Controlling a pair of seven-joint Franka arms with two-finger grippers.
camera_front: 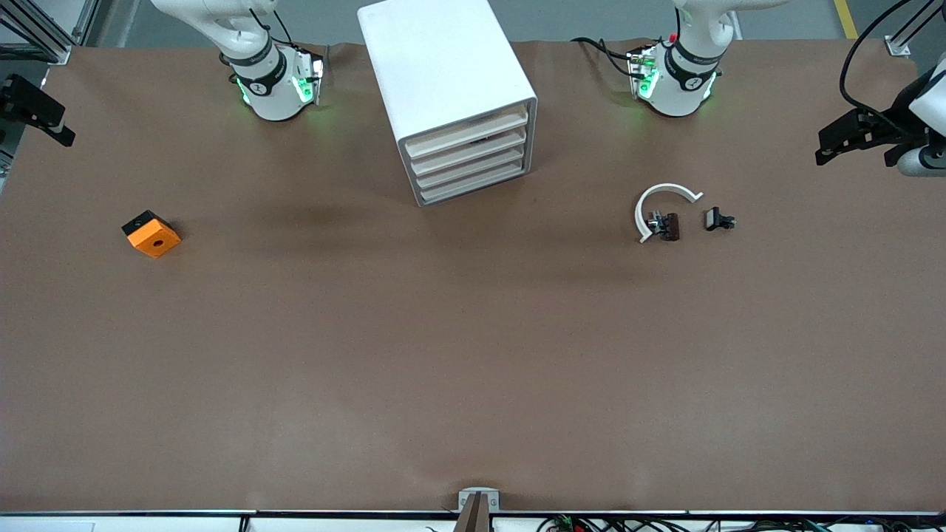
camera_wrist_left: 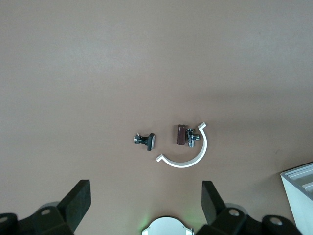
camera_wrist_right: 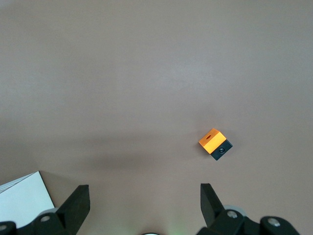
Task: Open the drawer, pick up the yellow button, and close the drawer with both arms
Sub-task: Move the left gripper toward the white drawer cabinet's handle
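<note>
The white cabinet (camera_front: 447, 92) stands on the brown counter (camera_front: 473, 355) between the two arm bases, its four cream drawer fronts turned toward the front camera and a little toward the left arm's end. The top drawer (camera_front: 467, 132) is pushed in flush with the three below it, and the button cannot be seen anywhere in these views. The left claw (camera_front: 839, 144) hangs over the counter's edge at the left arm's end, its fingers (camera_wrist_left: 78, 199) spread wide with nothing between them. The right claw (camera_front: 33, 111) hangs over the edge at the right arm's end, likewise spread and empty. An orange block (camera_front: 151, 234) with a black hole lies toward the right arm's end. Toward the left arm's end a white curved strip (camera_front: 660, 198) lies around a small brown piece (camera_front: 667, 226), with a small black clip (camera_front: 717, 219) just beside them.
</note>
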